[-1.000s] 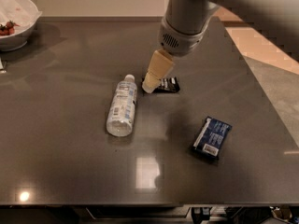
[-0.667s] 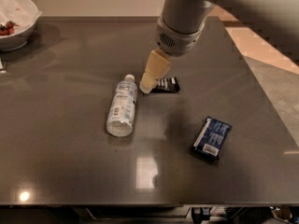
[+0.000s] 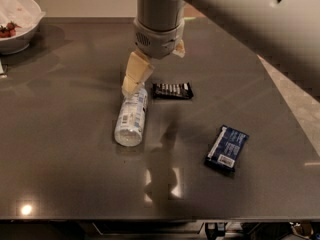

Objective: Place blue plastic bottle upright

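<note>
The blue plastic bottle (image 3: 131, 116) lies on its side on the dark table (image 3: 65, 134), left of centre, with its base toward the camera. It is clear with a white and light-blue label. Its cap end points away and is hidden behind my gripper. My gripper (image 3: 146, 78) hangs from the grey wrist directly over that far end. One cream finger (image 3: 135, 74) hangs above the bottle's neck, not yet touching it. The other finger (image 3: 178, 49) shows only as a stub behind the wrist. The jaws stand apart, holding nothing.
A black snack packet (image 3: 172, 90) lies just right of the bottle's far end. A flat dark-blue wrapped packet (image 3: 227, 148) lies at the right front. A white bowl (image 3: 17, 26) with red food stands at the far left corner. The table's right edge runs diagonally past the arm.
My gripper has moved left and down from above the black packet to the bottle's cap end. The black packet now shows in full. The bottle has not moved.
</note>
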`<state>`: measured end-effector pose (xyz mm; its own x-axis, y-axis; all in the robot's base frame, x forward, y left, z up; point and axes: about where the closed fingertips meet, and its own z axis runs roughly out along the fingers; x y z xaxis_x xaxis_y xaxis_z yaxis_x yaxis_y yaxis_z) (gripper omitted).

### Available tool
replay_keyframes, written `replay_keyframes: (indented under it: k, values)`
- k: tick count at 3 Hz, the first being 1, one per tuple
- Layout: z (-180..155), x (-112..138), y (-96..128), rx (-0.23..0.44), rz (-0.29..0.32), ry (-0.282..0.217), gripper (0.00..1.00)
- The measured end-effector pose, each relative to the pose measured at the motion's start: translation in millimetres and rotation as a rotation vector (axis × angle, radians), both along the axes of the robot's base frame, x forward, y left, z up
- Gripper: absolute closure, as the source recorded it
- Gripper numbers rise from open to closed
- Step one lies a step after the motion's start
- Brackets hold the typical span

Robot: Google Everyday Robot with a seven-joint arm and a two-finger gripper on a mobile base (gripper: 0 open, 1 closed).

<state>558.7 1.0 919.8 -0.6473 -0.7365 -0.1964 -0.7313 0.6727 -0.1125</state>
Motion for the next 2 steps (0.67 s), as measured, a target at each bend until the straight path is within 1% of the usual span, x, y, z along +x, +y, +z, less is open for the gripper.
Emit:
replay_keyframes:
  k: [1,2]
  values:
    - [-3.6,-0.7,32.0,0.007,-0.064,0.020,0.00]
    - [-13.3,-5.0,54.9,-0.008,-0.154,0.032,0.00]
